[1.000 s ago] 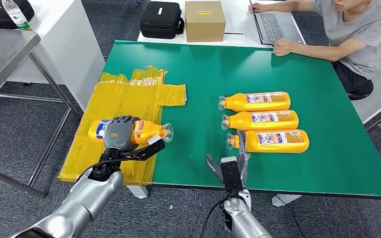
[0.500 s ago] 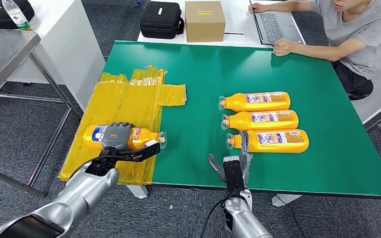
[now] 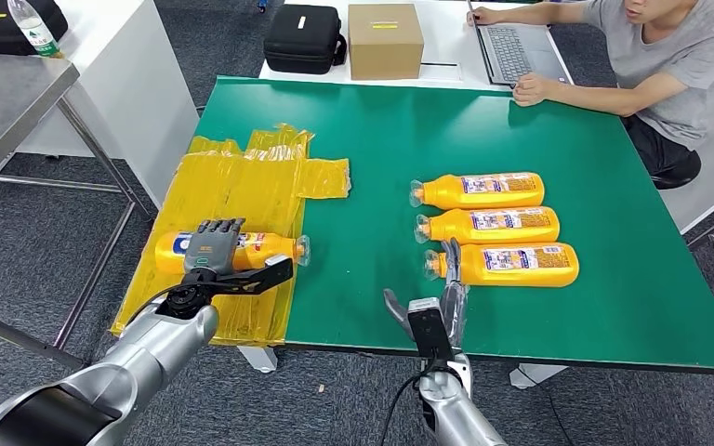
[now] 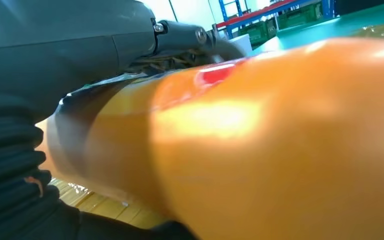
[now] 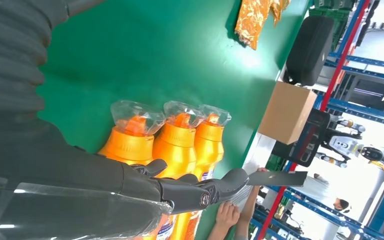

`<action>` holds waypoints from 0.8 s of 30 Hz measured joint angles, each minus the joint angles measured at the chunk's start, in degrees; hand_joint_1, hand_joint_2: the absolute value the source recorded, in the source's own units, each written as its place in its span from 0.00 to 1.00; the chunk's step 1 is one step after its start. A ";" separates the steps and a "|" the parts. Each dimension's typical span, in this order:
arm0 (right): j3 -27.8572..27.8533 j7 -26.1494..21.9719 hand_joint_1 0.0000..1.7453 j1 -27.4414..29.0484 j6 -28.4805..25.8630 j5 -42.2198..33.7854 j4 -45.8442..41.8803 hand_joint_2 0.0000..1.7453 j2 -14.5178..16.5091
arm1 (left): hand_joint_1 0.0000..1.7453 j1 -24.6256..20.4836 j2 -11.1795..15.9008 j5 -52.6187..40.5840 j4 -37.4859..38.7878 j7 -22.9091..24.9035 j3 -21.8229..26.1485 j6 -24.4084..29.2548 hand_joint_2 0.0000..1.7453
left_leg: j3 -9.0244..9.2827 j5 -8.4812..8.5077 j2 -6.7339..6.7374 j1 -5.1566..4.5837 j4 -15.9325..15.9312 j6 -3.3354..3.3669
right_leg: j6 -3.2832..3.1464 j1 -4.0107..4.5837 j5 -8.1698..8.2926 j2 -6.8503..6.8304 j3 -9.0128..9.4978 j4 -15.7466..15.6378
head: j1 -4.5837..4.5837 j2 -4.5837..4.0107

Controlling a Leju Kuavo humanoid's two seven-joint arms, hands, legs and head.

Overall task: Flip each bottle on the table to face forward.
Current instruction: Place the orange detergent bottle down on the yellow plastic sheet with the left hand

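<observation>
Overhead, the left hand (image 3: 212,248) grips a bottle (image 3: 270,249) lying on its side over the yellow film (image 3: 242,186) at the left edge of the green desk (image 3: 390,130), cap pointing right. Three bottles (image 3: 493,228) lie side by side on the desk, caps pointing left. The right hand (image 3: 446,279) hovers just beside the nearest one's cap, fingers spread and holding nothing. A person (image 3: 669,56) sits at the far corner by a laptop (image 3: 511,42); a box (image 3: 384,39) and black case (image 3: 303,37) stand beyond the desk.

At the left wrist, the orange bottle (image 4: 280,150) sits pressed against the hand (image 4: 55,60).

At the right wrist, the fingers (image 5: 200,192) stretch apart over the three bottles (image 5: 175,140).
</observation>
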 joint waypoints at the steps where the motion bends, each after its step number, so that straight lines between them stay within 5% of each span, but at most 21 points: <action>1: -0.01 0.00 0.00 0.02 0.00 0.01 -0.11 1.00 0.00 | 0.00 -0.01 -0.04 0.00 0.14 -0.05 0.00 -0.10 0.00 | 0.00 0.01 0.00 0.00 0.00 -0.01 | 0.00 0.00 0.00 0.00 0.01 0.00 | 0.00 0.00; 24: -0.04 0.00 0.00 0.13 0.00 1.55 -0.88 1.00 0.07 | 0.00 0.66 -2.01 0.93 -1.03 -3.91 -1.57 -3.79 0.00 | 0.08 0.06 -0.11 -0.02 0.00 0.01 | -0.01 -0.02 0.01 -0.10 0.12 0.00 | -0.01 0.00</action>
